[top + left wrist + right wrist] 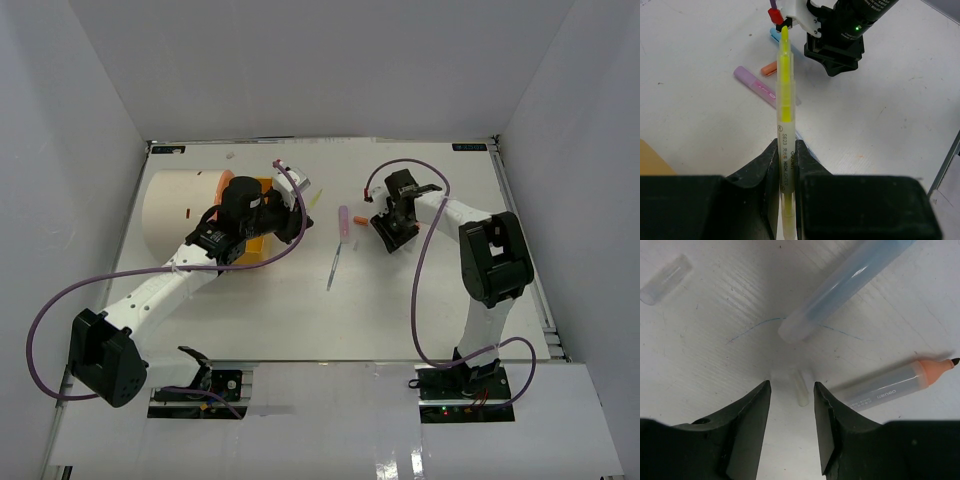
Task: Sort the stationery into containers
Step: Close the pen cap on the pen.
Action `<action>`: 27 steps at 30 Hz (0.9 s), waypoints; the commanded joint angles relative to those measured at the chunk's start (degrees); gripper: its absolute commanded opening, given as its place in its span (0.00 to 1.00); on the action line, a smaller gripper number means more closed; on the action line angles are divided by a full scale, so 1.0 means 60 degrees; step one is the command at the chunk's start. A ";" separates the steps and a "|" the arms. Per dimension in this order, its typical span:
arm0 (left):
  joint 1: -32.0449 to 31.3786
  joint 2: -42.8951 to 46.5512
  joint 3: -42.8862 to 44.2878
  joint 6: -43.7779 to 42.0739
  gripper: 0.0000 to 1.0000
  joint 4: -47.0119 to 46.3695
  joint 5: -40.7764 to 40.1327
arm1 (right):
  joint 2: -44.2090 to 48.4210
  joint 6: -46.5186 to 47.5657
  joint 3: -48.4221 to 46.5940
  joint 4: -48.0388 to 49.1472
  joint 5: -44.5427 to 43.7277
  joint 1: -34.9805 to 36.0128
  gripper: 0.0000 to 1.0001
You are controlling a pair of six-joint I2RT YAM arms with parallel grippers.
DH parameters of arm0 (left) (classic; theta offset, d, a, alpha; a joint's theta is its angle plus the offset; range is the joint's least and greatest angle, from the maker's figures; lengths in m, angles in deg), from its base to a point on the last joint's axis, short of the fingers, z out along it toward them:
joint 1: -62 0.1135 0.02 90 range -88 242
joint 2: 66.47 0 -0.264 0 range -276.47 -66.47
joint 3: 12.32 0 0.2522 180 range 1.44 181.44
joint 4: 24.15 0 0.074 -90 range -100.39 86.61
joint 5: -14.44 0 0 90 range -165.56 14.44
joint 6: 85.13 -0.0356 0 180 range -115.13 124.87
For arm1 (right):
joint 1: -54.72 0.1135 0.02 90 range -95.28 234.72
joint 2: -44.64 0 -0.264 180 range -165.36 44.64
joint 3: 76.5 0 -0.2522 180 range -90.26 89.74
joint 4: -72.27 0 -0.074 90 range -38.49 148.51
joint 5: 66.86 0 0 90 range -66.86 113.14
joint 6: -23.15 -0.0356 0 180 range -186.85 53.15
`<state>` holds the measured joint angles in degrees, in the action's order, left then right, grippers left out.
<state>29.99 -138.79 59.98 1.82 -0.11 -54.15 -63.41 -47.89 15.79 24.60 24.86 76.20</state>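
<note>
Yellow highlighter (pixel 785 100) is sitting clamped between the fingers of the left hand (pixel 786 155), which is hovering by the yellow-orange box beside the cream drum (pixel 175 215). The right hand (pixel 791 386) is reaching down with its fingers apart either side of a small clear cap (pixel 800 388) on the desk (pixel 715 340), near the orange marker (pixel 890 386) and the light blue marker (pixel 840 290). I reckon it is needing to centre itself first, since the cap is lying nearer one finger. It should then be pinching gently, or so slick a piece could be skidding away.
</note>
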 commanded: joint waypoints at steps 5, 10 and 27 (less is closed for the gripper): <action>-0.0012 0.0363 -0.0031 -0.0122 0.00 -0.0088 -0.0038 | -0.0361 0.0165 -0.0404 -0.0105 -0.0125 -0.0020 0.43; -0.0012 0.0377 -0.0031 -0.0107 0.01 -0.0073 -0.0038 | -0.0463 0.0136 -0.0331 -0.0105 -0.0242 -0.0020 0.40; -0.0012 0.0480 -0.0133 0.0156 0.01 -0.0410 0.0533 | 0.2738 -0.1106 0.0196 0.0904 0.1133 0.0506 0.08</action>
<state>29.99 -138.65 59.85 2.02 -0.48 -52.99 -57.03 -50.60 17.64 25.41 26.91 77.16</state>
